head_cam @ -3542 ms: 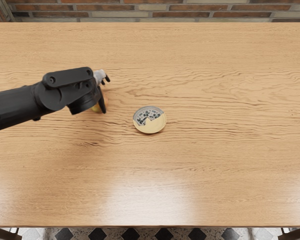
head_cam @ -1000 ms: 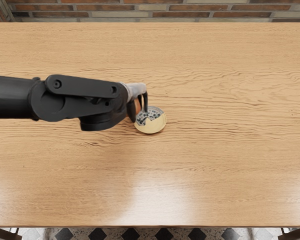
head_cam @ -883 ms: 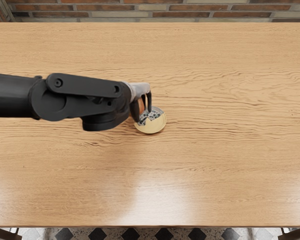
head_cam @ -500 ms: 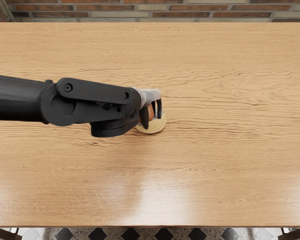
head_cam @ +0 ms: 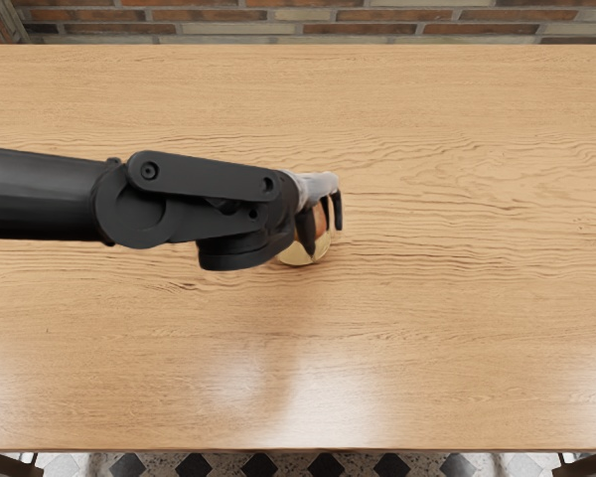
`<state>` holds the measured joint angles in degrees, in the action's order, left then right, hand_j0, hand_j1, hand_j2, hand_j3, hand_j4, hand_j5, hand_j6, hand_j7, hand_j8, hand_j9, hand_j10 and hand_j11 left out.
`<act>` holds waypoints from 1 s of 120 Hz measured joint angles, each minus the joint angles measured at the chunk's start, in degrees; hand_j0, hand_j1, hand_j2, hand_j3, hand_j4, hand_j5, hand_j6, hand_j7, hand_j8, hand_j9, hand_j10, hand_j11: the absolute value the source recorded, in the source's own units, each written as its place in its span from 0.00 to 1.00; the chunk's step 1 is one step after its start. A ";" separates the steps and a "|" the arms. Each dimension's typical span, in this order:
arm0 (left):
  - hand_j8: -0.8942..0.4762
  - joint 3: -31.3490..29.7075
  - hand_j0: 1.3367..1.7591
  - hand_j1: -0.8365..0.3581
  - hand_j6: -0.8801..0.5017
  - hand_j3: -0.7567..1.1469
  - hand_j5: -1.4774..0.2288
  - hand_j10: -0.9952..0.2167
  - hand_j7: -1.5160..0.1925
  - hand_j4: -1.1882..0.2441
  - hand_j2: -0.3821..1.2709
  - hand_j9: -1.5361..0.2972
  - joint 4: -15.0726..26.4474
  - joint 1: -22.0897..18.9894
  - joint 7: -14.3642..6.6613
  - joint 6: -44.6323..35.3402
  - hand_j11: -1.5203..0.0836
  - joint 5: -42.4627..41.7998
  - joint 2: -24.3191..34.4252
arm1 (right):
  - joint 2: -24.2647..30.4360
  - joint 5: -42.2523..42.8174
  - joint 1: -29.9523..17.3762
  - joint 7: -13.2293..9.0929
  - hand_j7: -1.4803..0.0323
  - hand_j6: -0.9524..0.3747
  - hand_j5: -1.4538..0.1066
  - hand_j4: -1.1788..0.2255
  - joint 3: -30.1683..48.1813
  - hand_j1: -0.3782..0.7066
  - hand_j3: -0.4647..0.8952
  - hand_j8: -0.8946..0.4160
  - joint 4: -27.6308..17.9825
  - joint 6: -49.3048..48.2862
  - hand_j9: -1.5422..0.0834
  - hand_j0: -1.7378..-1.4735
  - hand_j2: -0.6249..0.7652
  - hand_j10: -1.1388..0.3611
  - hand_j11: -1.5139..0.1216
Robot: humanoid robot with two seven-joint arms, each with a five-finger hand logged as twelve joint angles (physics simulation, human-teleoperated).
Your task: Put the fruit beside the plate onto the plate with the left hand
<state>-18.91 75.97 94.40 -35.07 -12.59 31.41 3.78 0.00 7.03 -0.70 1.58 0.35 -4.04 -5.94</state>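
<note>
The fruit [head_cam: 319, 223], small and orange-toned, shows only in slivers between the curled fingers of the left hand [head_cam: 314, 205], just right of the frame's centre. It is over the plate [head_cam: 300, 257], a small round cream dish lying flat, mostly hidden; whether they touch is unclear.

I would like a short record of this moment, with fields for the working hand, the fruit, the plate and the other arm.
left hand: above the plate, fingers curled around the fruit
fruit: in the hand, mostly hidden; whether it touches the plate cannot be seen
plate: on the table, largely covered by the hand
right arm: not in view
</note>
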 joint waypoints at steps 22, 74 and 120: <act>0.37 0.13 0.75 0.51 0.26 0.40 0.46 0.45 0.48 0.45 0.29 0.46 -1.17 -0.61 0.05 -3.03 0.51 -0.10 0.00 | 0.00 0.00 0.00 0.00 0.95 0.69 0.90 0.81 0.00 0.07 0.34 0.65 0.00 0.00 0.92 0.30 0.44 0.73 0.90; 0.42 4.59 0.76 0.66 0.39 0.40 0.61 0.55 0.63 0.59 0.27 0.60 -5.63 -3.73 0.07 -4.30 0.67 0.31 -1.23 | 0.00 0.00 0.00 0.00 0.95 0.69 0.90 0.81 0.00 0.07 0.34 0.65 0.00 0.00 0.92 0.30 0.44 0.73 0.90; 0.46 19.91 0.76 0.73 0.44 0.40 0.66 0.60 0.68 0.64 0.26 0.65 -1.10 -9.31 0.07 -1.24 0.73 0.65 8.29 | 0.00 0.00 0.00 0.00 0.95 0.69 0.90 0.81 0.00 0.07 0.34 0.65 0.00 -0.01 0.92 0.30 0.44 0.73 0.90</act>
<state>1.00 74.87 85.09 -35.00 -13.83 32.07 12.06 0.00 7.03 -0.70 1.58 0.35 -4.04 -5.95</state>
